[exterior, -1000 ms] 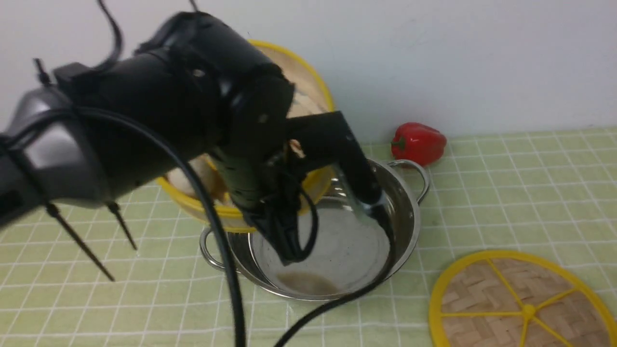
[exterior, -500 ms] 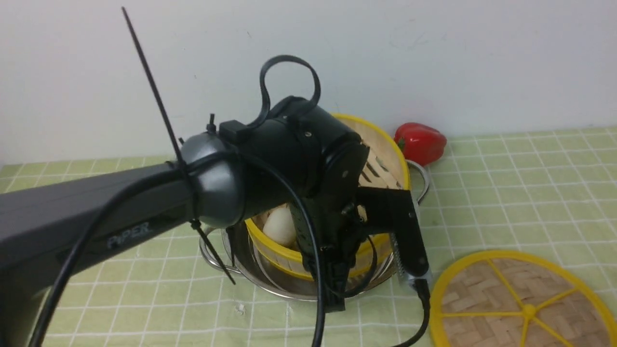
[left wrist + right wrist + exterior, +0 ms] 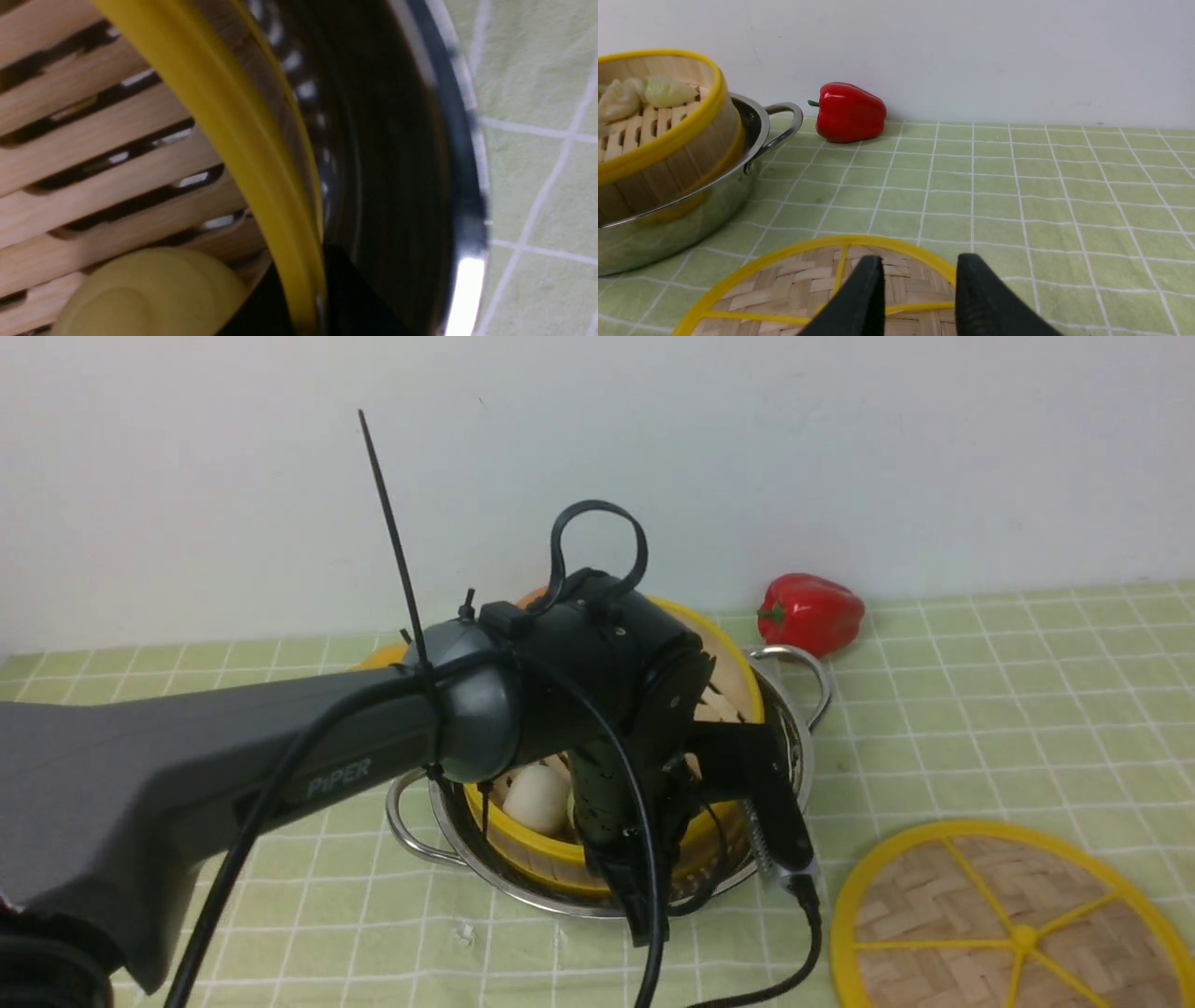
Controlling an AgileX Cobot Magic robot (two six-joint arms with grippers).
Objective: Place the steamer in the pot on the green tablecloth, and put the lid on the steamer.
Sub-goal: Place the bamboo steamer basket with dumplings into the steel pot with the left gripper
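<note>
Front view: the steamer [image 3: 537, 835] sits tilted inside the pot [image 3: 798, 747], midway along the far edge of the tablecloth [image 3: 980, 709]. The left gripper [image 3: 306, 308] pinches its yellow rim. The lid [image 3: 943, 915] lies flat toward the near right corner, with the right gripper [image 3: 920, 280] short of it, fingers parted.

A red bell pepper [image 3: 810, 612] lies near the white wall [image 3: 840, 448].

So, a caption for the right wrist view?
Tilted steamer in pot, red pepper nearby, lid on green tablecloth beyond open right jaws.
</note>
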